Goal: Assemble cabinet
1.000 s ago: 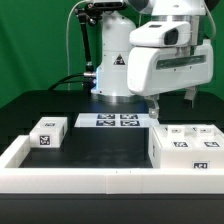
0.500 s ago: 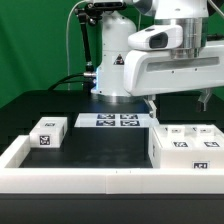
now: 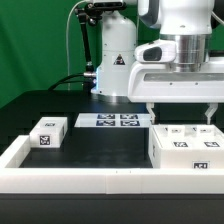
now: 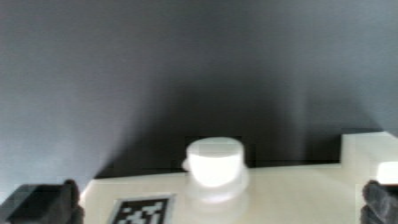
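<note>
The cabinet (image 3: 185, 148), a large white box with black-and-white tags, stands at the exterior view's right, against the front rail. My gripper (image 3: 180, 115) hangs just above its far edge, open wide, one finger over each end. In the wrist view the gripper (image 4: 214, 200) is open and empty, with dark fingertips (image 4: 45, 205) at both edges of the picture. Between them lies the cabinet's white top (image 4: 285, 195) with a tag and a short white round peg (image 4: 214, 165) standing up from it. A smaller white tagged part (image 3: 47, 133) lies at the exterior view's left.
The marker board (image 3: 117, 121) lies flat in front of the robot base. A long white border rail (image 3: 100, 180) runs along the front and up the exterior view's left side. The table is black, with a green backdrop behind.
The wrist has turned so the hand now faces the camera squarely, and the gripper has come down over the cabinet. The fingers stay open. The parts have not moved.
</note>
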Controlling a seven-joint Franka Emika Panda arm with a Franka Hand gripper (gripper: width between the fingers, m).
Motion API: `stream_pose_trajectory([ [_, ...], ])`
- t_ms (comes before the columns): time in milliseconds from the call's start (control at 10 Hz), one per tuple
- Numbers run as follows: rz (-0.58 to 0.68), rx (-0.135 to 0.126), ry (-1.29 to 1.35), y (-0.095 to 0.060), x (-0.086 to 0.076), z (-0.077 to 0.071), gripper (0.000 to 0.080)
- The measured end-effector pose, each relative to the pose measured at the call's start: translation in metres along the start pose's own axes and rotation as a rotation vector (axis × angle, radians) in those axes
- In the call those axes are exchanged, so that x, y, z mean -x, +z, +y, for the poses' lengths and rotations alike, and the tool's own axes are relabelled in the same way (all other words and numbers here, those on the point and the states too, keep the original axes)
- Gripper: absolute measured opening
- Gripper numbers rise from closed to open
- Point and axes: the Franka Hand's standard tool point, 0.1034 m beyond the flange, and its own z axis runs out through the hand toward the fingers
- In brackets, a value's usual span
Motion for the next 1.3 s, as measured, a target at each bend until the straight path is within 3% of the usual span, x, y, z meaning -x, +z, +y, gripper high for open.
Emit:
stream_pose_trajectory([
  [100,0.0,0.0,-0.004,0.001,0.0,0.0,0.0797],
  [300,0.027,-0.012,-0.018,0.026,0.0,0.003,0.0797],
  [600,0.026,-0.017,-0.025,0.04,0.003,-0.001,0.0797],
  [1300,0.038,-0.023,-0.021,0.042,0.007,-0.006,0.0797],
])
